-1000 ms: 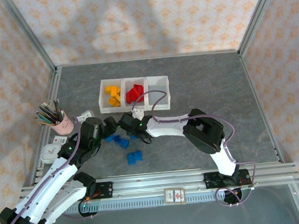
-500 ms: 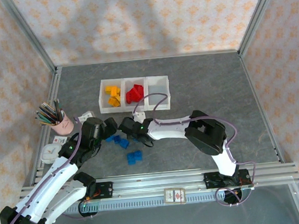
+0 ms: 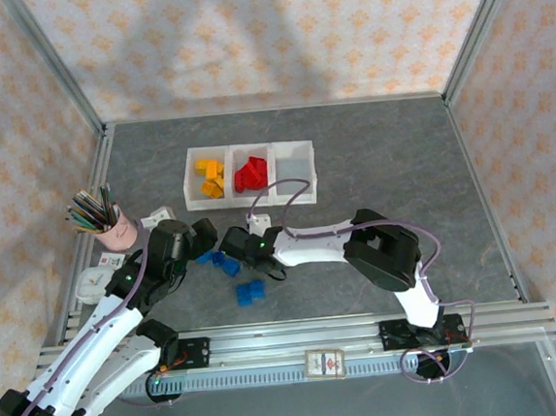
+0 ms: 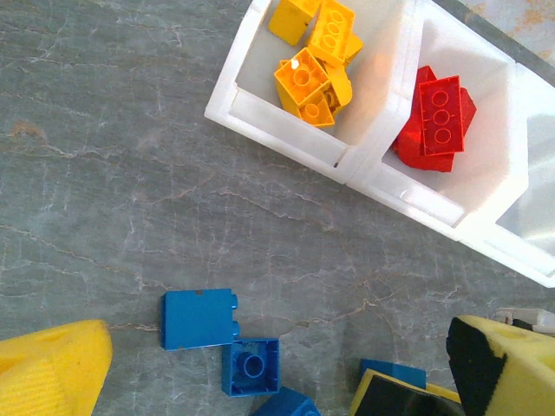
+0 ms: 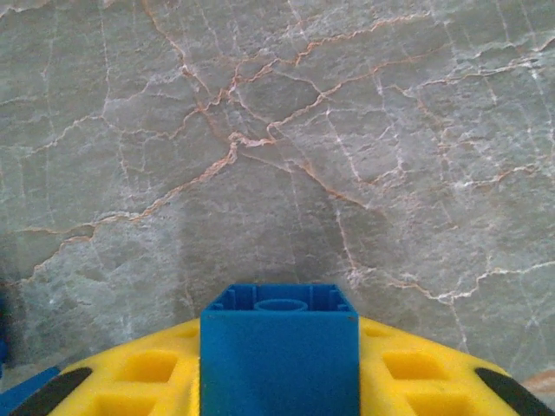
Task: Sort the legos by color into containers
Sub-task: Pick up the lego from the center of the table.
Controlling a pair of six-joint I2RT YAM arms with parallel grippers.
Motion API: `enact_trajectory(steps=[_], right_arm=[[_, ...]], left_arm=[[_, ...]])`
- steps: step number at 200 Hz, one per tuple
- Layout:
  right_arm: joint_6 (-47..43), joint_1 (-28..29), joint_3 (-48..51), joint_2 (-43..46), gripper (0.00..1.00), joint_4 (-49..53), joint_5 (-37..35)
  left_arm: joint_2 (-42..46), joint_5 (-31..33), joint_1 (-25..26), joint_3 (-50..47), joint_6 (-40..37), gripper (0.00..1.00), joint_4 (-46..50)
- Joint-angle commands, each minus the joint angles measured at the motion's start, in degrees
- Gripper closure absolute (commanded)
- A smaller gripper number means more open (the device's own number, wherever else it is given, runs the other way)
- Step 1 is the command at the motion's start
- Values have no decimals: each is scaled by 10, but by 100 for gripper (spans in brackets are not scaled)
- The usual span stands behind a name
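Blue plastic sits clamped between the yellow foam pads (image 5: 130, 381) of the right pincer (image 5: 279, 381): a single blue brick (image 5: 279, 342), gripped on two opposite sides, its hollow underside turned toward the wrist camera. The jaws are narrowed to the brick's width, and grey marbled tabletop (image 5: 347, 130) lies beyond it. Whether the brick rests on that surface or hangs just off it cannot be told. The left pincer (image 4: 279, 368) holds nothing and is spread wide. Its two pads (image 4: 52, 364) sit at the lower corners of its wrist view. That view looks down on three loose blue bricks (image 4: 201, 318) lying close together, two of them touching at a corner. Just right of these, at the lower edge of that view, the tip of the right pincer shows with a bit of blue in it. From above, the two pincers point at each other and stand near one another in front of the bins (image 3: 190, 182), with the loose blue bricks close below them. A further pair of blue bricks (image 3: 250, 292) lies side by side nearer the arm bases, apart from both pincers. In the row of bins, yellow bricks (image 4: 316, 61) are heaped in the left compartment and red bricks (image 4: 438, 113) in the middle one. A pink cup (image 3: 117, 237) of pencils (image 3: 91, 210) stands near the tabletop's left edge, close beside the left arm and well apart from the bins
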State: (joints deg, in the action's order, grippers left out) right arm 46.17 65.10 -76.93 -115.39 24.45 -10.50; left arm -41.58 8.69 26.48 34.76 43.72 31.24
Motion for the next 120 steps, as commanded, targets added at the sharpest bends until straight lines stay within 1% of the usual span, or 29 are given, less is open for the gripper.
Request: enact_trajectory(steps=[1, 34, 71, 94, 120], right_arm=[[-13, 0, 8, 37, 67, 11, -36], [-36, -18, 14, 86, 68, 26, -59], [-97, -84, 28, 145, 68, 13, -72], [-151, -134, 13, 143, 68, -1, -63], [-197, -183, -16, 117, 68, -16, -49]], left_arm=[[7, 14, -1, 17, 3, 0, 15], [2, -2, -2, 28, -7, 0, 0], [-23, -26, -1, 42, -27, 0, -44], [-55, -49, -2, 52, -38, 0, -84], [-94, -65, -1, 60, -43, 0, -123]])
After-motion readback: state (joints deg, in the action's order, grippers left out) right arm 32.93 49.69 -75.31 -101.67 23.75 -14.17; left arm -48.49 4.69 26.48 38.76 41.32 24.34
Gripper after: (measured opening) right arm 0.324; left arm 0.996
